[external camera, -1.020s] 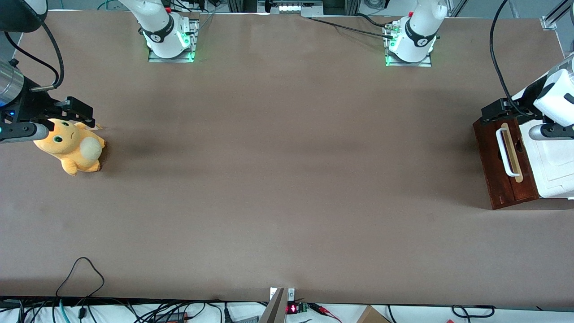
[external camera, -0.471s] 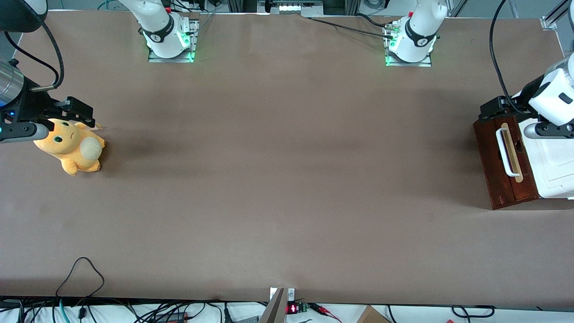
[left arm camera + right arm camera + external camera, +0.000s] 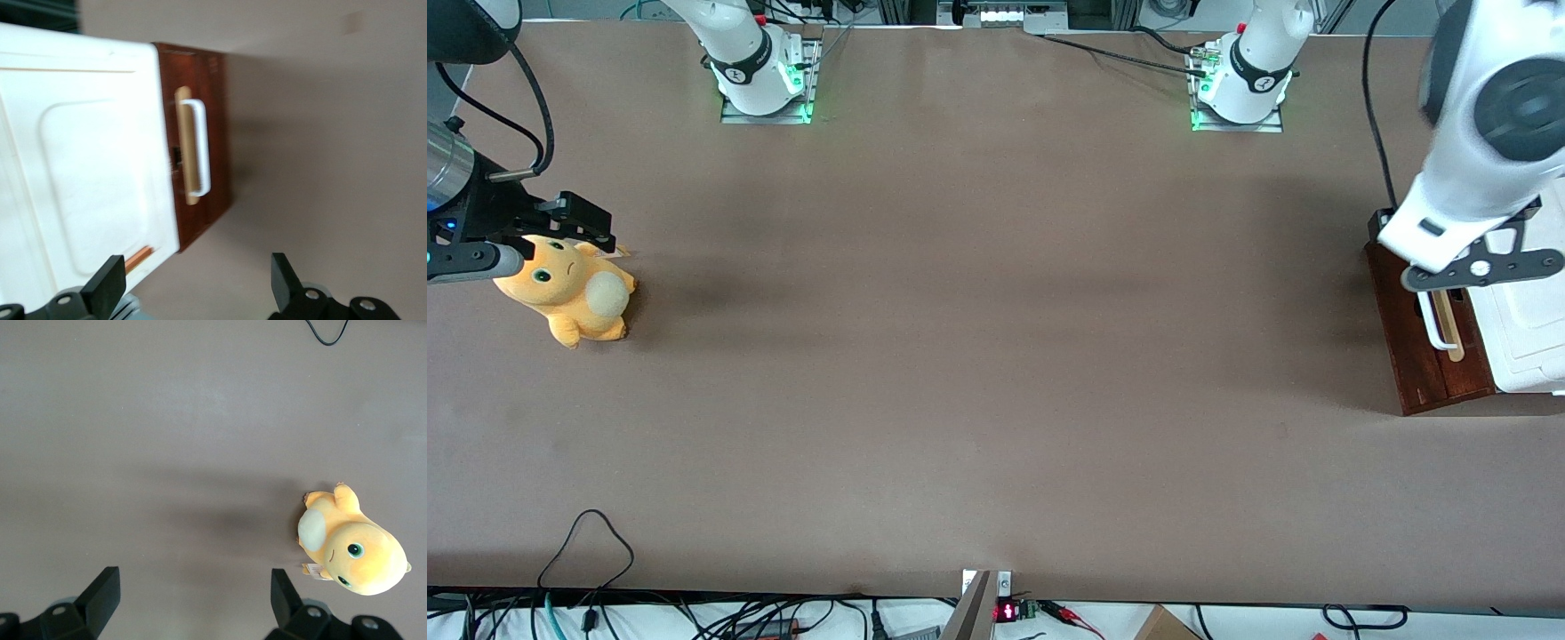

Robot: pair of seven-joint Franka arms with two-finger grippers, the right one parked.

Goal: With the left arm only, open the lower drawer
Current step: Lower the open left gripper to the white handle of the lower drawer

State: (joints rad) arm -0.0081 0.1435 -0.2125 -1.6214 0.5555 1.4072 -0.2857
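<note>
**Left wrist view: drawer closed, gripper above it**

The lower drawer (image 3: pixel 212 143) sits shut under the white cabinet top (image 3: pixel 87 167), at the working arm's end of the table (image 3: pixel 996 356). Its white handle (image 3: pixel 200 147) is untouched. The left arm (image 3: pixel 1467 133) holds the gripper (image 3: pixel 197 293) above it, fingers (image 3: pixel 110 283) spread apart. A plush toy (image 3: pixel 569 293) lies at 9 o'clock, toward the parked arm's end.

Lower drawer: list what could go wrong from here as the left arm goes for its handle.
1. The gripper hangs open above the cabinet, not yet on the white loop handle; that handle is thin, so the fingers could close beside it.
2. The lower drawer is shut and the cabinet sits loose on the table, so a pull might drag the whole unit.
</note>
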